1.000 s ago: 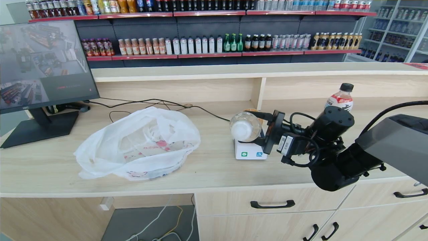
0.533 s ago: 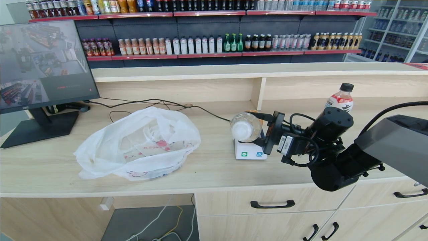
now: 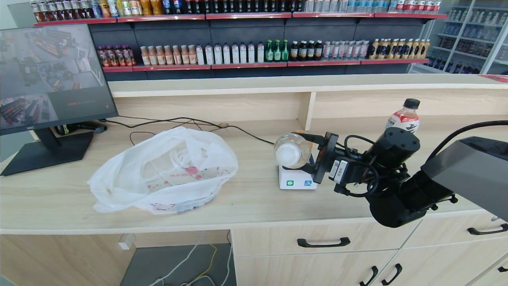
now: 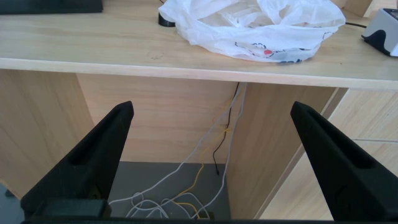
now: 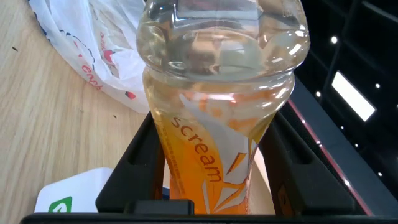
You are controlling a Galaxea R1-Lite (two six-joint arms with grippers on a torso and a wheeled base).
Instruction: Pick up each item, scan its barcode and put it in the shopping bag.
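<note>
My right gripper is shut on a clear bottle with an orange label, held on its side just above the small white scanner box at the counter's middle. In the right wrist view the bottle sits between the black fingers, with the scanner's corner below. The white shopping bag lies crumpled on the counter to the left of the scanner. My left gripper hangs open below the counter's front edge, nothing between its fingers; the bag lies on the counter above it. A second bottle with a black cap stands at the back right.
A monitor on a stand occupies the far left of the counter, with black cables trailing behind the bag. A raised wooden ledge runs along the back. Drawers sit under the counter front.
</note>
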